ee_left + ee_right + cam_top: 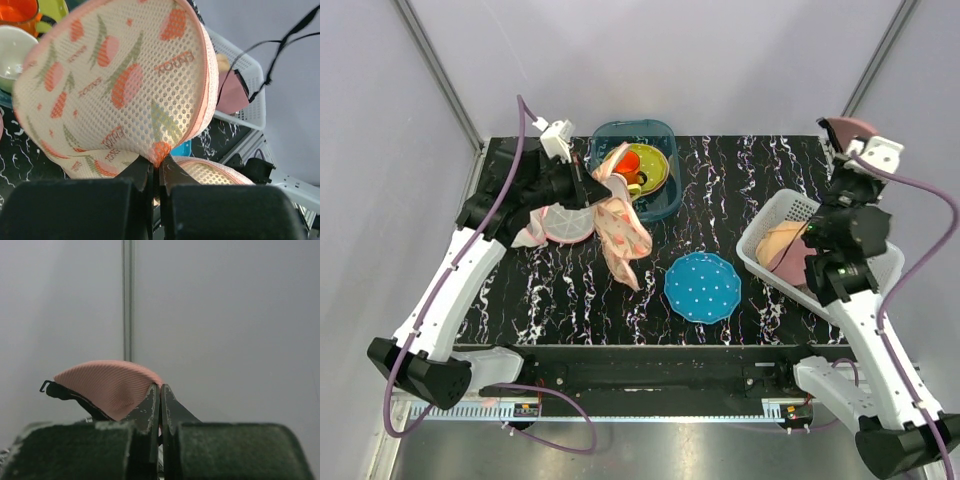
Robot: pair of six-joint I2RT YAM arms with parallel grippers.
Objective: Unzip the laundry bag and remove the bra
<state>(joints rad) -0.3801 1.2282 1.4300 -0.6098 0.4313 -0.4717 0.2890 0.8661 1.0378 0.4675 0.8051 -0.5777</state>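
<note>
Running upside down across the peach mesh of the laundry bag (115, 75), one printed word reads ENJOY; the smaller words among its red and green prints are too blurred to read. The left gripper (159, 162) is clenched, its jaws pressed together on the bag's pink edging so that the pouch stands up in front of the wrist camera. From above, the bag hangs off the black marbled table (570, 290), lifted just in front of the teal bin (665, 125) and behind and to the left of the blue plate (702, 287). The right gripper (160, 392) is likewise pinched tight, grasping the edge of the pink ribbed bra (107, 385), a black hook (45, 387) at its tip, held high beyond the white basket (760, 235).
</note>
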